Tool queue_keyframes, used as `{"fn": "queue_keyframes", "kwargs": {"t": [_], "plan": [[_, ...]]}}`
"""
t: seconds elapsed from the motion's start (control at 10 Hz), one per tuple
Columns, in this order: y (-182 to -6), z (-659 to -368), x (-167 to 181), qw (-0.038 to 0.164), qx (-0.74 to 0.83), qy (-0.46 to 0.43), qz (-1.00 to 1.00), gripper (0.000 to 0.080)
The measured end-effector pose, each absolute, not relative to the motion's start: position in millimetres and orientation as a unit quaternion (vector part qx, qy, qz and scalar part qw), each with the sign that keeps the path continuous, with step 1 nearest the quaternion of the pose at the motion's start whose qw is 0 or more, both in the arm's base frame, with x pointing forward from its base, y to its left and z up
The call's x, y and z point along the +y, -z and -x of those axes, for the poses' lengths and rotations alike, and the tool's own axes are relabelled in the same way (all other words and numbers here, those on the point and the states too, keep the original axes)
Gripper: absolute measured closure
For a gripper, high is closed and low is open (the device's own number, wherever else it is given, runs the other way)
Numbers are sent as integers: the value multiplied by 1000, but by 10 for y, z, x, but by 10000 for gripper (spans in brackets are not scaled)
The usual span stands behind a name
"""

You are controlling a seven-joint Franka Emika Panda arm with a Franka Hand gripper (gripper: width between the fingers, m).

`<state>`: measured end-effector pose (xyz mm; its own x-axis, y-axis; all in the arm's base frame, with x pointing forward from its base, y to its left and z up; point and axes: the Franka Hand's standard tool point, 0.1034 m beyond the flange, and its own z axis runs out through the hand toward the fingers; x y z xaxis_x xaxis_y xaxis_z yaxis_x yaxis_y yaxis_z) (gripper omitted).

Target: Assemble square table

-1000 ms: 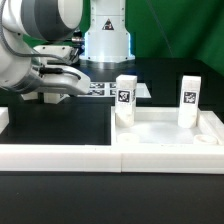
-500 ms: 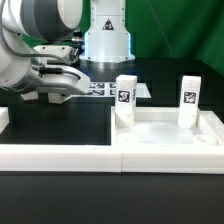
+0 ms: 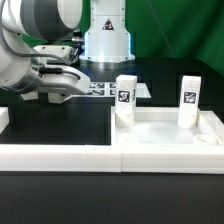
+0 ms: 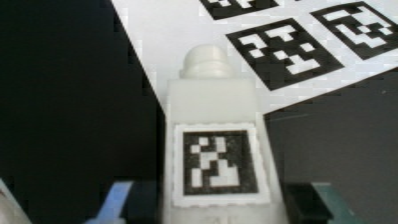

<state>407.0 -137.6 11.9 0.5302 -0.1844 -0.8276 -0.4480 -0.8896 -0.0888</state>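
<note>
In the wrist view a white table leg [image 4: 217,120] with a black-and-white tag lies lengthwise between my gripper's [image 4: 228,207] fingers [image 4: 128,200], its round peg end pointing toward the marker board [image 4: 302,40]. The jaws stand closed against its sides. In the exterior view my gripper [image 3: 48,96] is low over the black table at that view's left, and the arm hides the held leg. The square tabletop [image 3: 165,150] lies at that view's right with two legs [image 3: 125,100] [image 3: 189,102] standing upright in its far corners.
The marker board [image 3: 100,88] lies to the exterior view's right of the gripper, near the robot base [image 3: 105,35]. A long white rail [image 3: 55,155] runs along the front, left of the tabletop. A small white block [image 3: 3,118] sits at the exterior view's left edge.
</note>
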Motion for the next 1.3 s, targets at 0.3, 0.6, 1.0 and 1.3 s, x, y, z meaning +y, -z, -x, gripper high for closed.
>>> {"fn": "queue_keyframes", "kwargs": {"t": [0.3, 0.6, 1.0, 1.3], "plan": [[-687, -4480, -1354, 137, 135, -421, 887, 509], [-796, -4602, -1278, 127, 138, -378, 907, 509], [-1289, -5130, -1201, 98, 107, -260, 955, 509], [-1673, -5564, -1031, 68, 70, -159, 982, 509]]}}
